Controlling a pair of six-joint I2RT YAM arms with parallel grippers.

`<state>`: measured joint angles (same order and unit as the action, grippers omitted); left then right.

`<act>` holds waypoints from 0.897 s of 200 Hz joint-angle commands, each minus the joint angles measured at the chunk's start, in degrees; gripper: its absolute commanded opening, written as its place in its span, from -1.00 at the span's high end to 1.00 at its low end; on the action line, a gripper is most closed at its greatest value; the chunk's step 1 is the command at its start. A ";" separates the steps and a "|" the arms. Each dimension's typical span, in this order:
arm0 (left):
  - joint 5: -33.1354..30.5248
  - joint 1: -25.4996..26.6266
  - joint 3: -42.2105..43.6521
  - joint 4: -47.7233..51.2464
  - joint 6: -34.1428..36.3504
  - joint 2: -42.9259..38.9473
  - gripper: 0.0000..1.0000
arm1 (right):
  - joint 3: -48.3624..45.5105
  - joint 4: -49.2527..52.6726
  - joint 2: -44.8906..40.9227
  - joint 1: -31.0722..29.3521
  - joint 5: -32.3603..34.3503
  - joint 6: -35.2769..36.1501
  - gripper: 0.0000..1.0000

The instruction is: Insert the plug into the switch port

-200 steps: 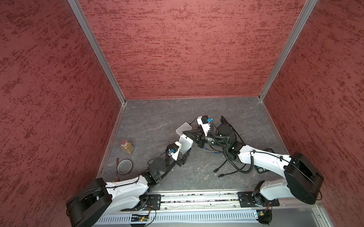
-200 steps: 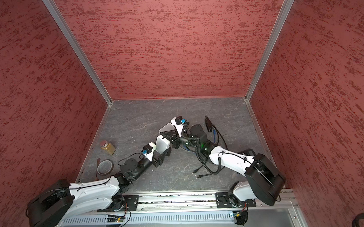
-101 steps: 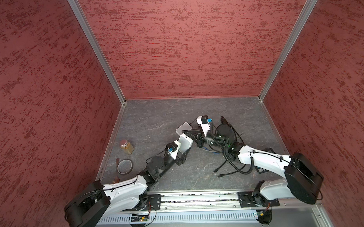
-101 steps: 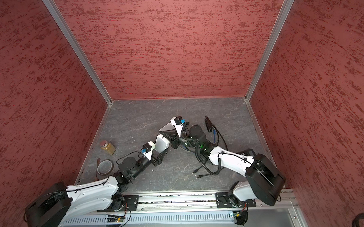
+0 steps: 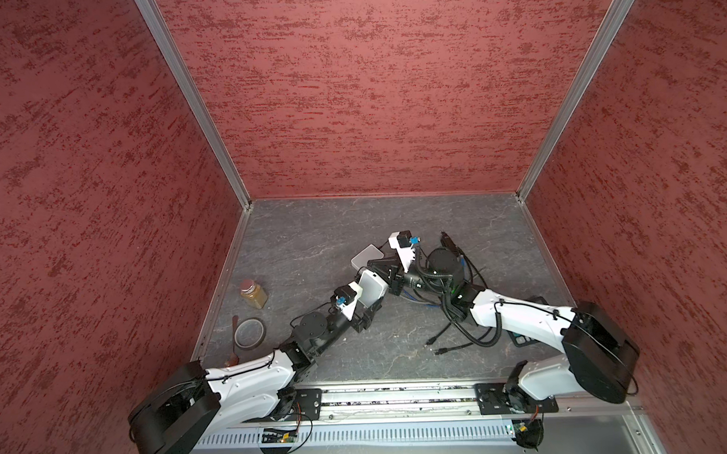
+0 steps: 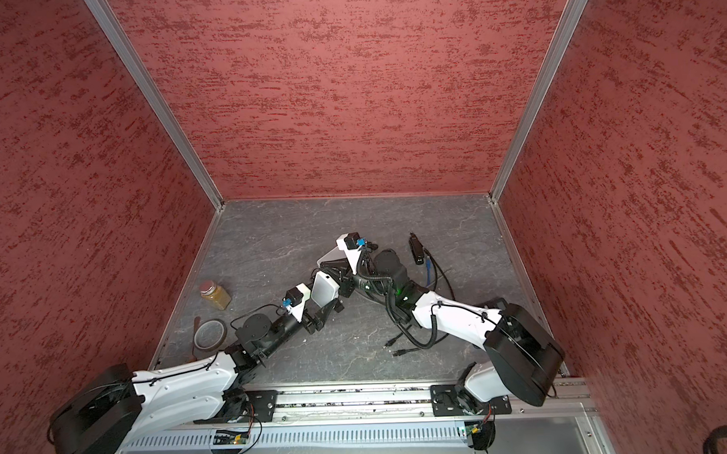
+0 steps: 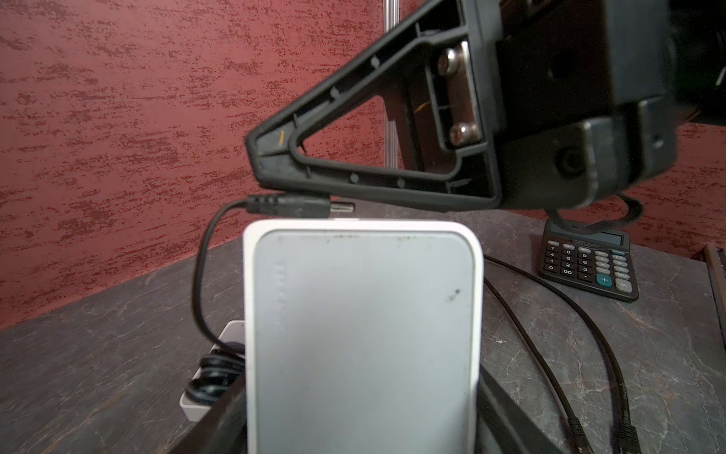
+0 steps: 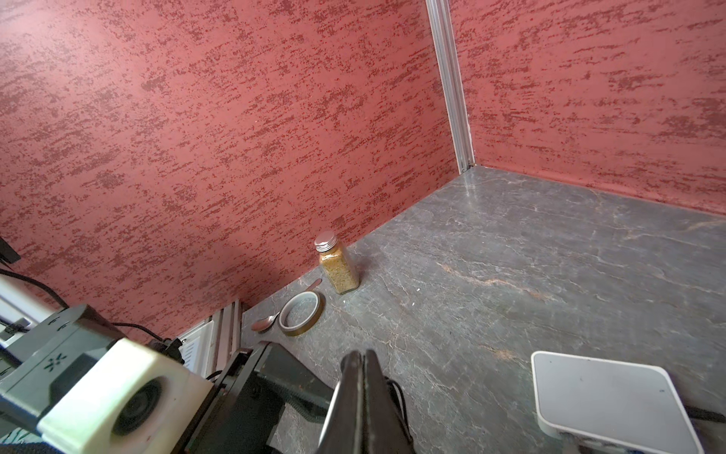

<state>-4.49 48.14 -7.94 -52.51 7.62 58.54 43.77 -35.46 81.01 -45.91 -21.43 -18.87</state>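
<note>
Plug (image 7: 298, 206) pinched in right hand (image 7: 261, 167), over switch (image 7: 361, 314) clamped in left hand (image 7: 361, 393) — shown only by left wrist view.

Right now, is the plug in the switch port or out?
Out. In the left wrist view the plug lies sideways over the top edge of the switch, its metal tip bare.

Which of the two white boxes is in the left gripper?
The tilted-up white box clamped in the left gripper; the other white box lies flat on the table, farther back.
</note>
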 commanded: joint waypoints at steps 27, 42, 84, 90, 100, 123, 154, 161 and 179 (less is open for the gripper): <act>-0.26 -1.13 -3.67 -8.77 0.81 -2.79 0.10 | -2.25 8.85 -0.85 -0.85 0.89 0.40 1.00; -0.68 -1.17 -3.47 -6.45 -0.20 -2.90 0.09 | -1.47 9.91 -0.43 -0.85 0.95 0.93 1.00; 0.52 -1.21 -3.66 7.07 -3.68 -4.32 0.08 | -1.49 10.76 1.29 -0.76 3.26 1.20 1.00; 0.64 -1.21 -3.77 9.77 -4.09 -4.82 0.08 | -1.59 10.81 1.57 -0.70 3.76 1.34 1.00; 0.80 -1.23 -3.83 14.32 -4.44 -5.79 0.07 | -1.74 11.07 1.95 -0.51 4.60 1.53 1.00; 0.28 -1.21 -4.24 24.11 -5.77 -8.85 0.07 | -2.28 11.39 4.27 0.35 6.48 1.91 1.00; -0.43 -1.23 -5.23 36.82 -8.09 -12.90 0.07 | -2.66 10.33 7.34 2.57 6.58 1.23 1.00; -0.31 -1.29 -5.53 39.09 -8.57 -13.57 0.07 | -2.65 10.09 8.23 2.95 6.61 1.00 1.00; -1.31 -1.55 -6.44 43.94 -10.46 -15.28 0.07 | -2.80 9.65 10.28 4.13 6.59 0.26 1.00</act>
<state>-4.45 47.20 -12.36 -18.72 0.43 45.39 41.15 -25.45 89.52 -43.29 -16.25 -17.47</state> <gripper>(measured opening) 0.722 0.040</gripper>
